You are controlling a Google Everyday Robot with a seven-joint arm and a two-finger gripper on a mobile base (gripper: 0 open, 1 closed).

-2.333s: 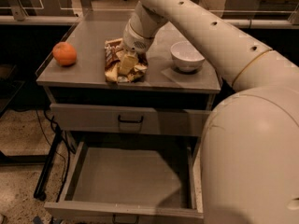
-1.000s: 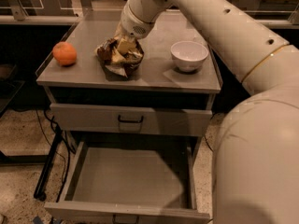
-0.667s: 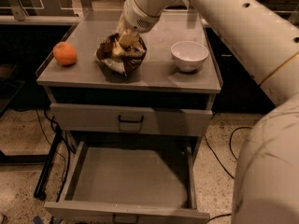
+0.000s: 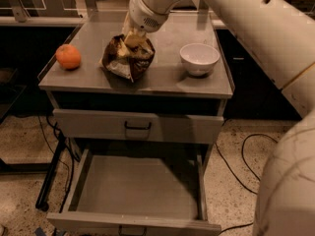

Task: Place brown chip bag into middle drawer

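The brown chip bag [image 4: 127, 57] hangs crumpled just above the front middle of the cabinet top. My gripper [image 4: 134, 35] comes down from the white arm at the top of the view and is shut on the bag's upper end, its fingertips buried in the folds. The middle drawer [image 4: 138, 187] stands pulled out below, near the floor, its flat grey bottom bare. The bag is over the cabinet top, well above and behind the open drawer.
An orange fruit [image 4: 68, 56] lies at the left of the grey cabinet top [image 4: 162, 80], a white bowl [image 4: 199, 58] at the right. A closed drawer front with a black loop handle [image 4: 138, 126] sits between top and open drawer. Cables [image 4: 241, 156] trail on the floor.
The bag has been lifted off the cabinet top by my gripper. The orange fruit, bowl and drawer have stayed put.
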